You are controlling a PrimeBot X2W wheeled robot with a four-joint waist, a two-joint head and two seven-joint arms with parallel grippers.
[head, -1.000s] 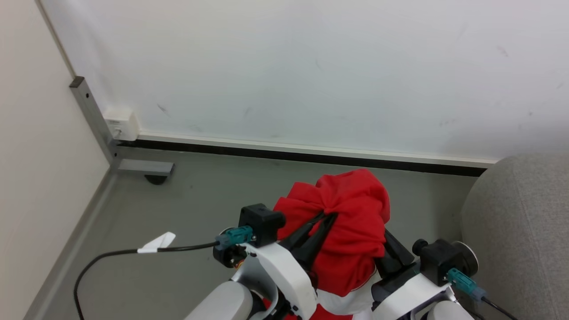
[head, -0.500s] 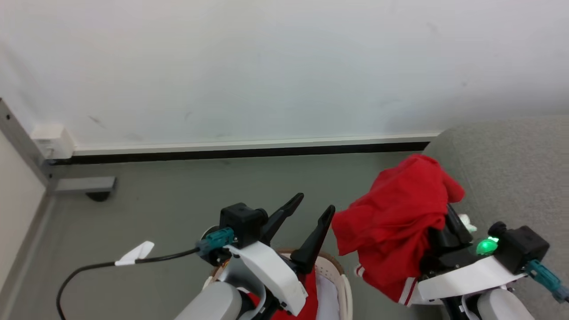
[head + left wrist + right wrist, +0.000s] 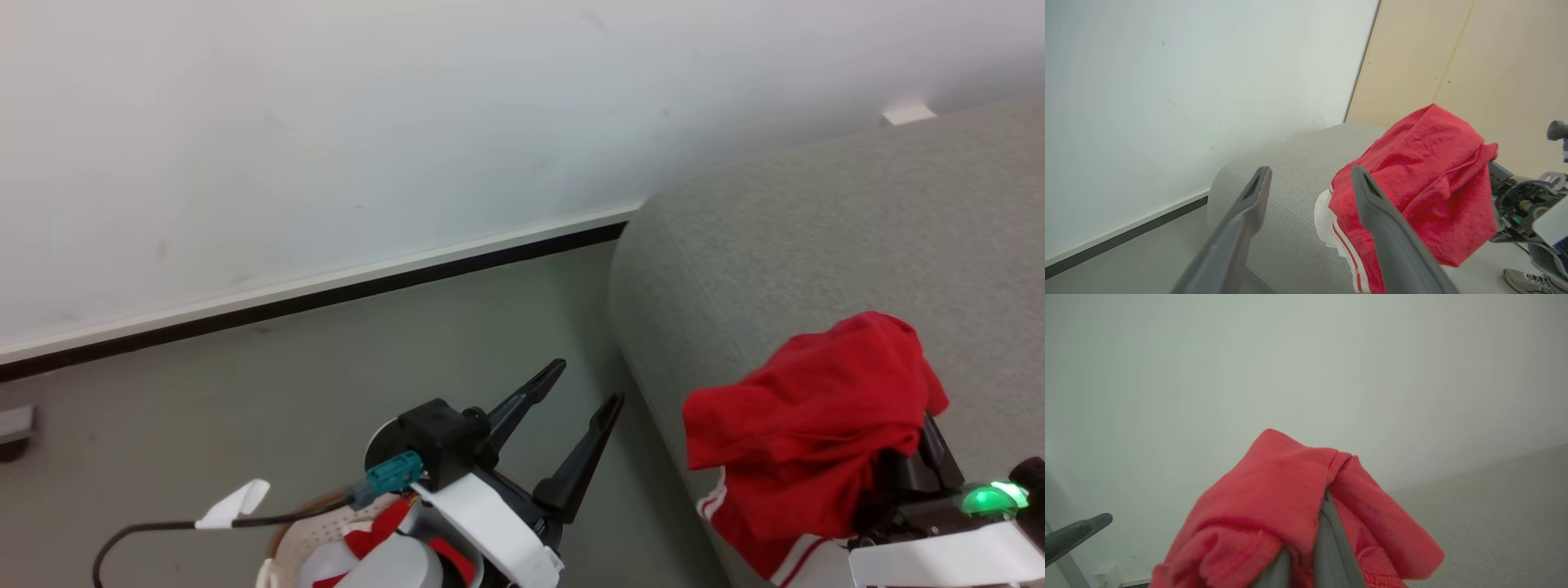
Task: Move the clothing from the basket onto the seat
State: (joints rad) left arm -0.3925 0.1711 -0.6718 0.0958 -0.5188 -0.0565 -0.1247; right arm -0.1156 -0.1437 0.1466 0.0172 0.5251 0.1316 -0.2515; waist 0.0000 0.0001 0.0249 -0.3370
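Note:
A bright red garment with white striped trim [image 3: 808,416] hangs draped over my right gripper [image 3: 1326,504], which is shut on it, above the left end of the light grey sofa [image 3: 816,229]. The same garment [image 3: 1412,179] appears in the left wrist view, beyond my fingers. My left gripper [image 3: 588,380] is open and holds nothing, raised over the floor beside the sofa's rounded corner. Below it, at the bottom edge, is the cream-white perforated basket [image 3: 326,531], with more red clothing [image 3: 363,539] and white fabric inside. The left arm hides much of the basket.
A white wall with a dark baseboard [image 3: 326,298] runs behind the grey floor [image 3: 245,408]. A black cable with a white tag [image 3: 233,506] trails from my left wrist. A beige panel wall [image 3: 1474,61] and a shoe [image 3: 1531,281] are in the left wrist view.
The head view has swung right. My left gripper let go of the red garment and opened. My right gripper carried the garment from above the basket to over the sofa.

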